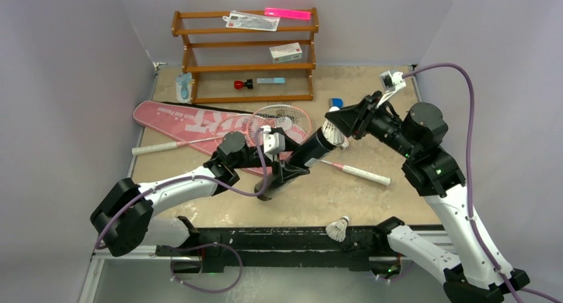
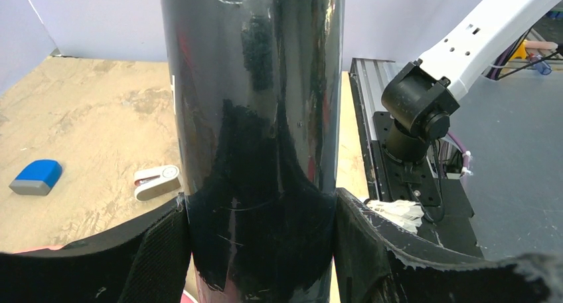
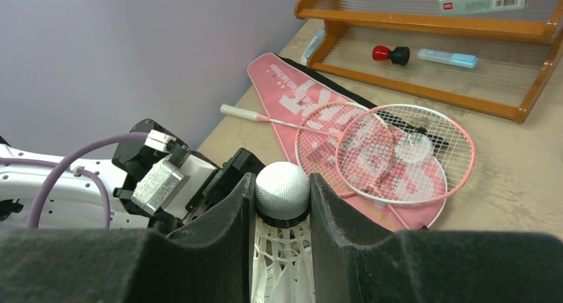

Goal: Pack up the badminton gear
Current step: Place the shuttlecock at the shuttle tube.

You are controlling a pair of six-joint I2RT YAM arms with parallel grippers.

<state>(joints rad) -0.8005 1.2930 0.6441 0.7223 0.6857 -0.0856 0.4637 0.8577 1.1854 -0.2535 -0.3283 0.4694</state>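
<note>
Top view: at frame centre the left gripper clamps the tilted tube around its middle. The right gripper holds a shuttlecock at the tube's upper end. A second shuttlecock lies at lower centre.

Left wrist view: the tube fills the centre, pinched between both fingers at the bottom.

Right wrist view: the shuttlecock sits cork-up between the fingers, lower centre. The rackets lie on the bag, centre right.
</note>
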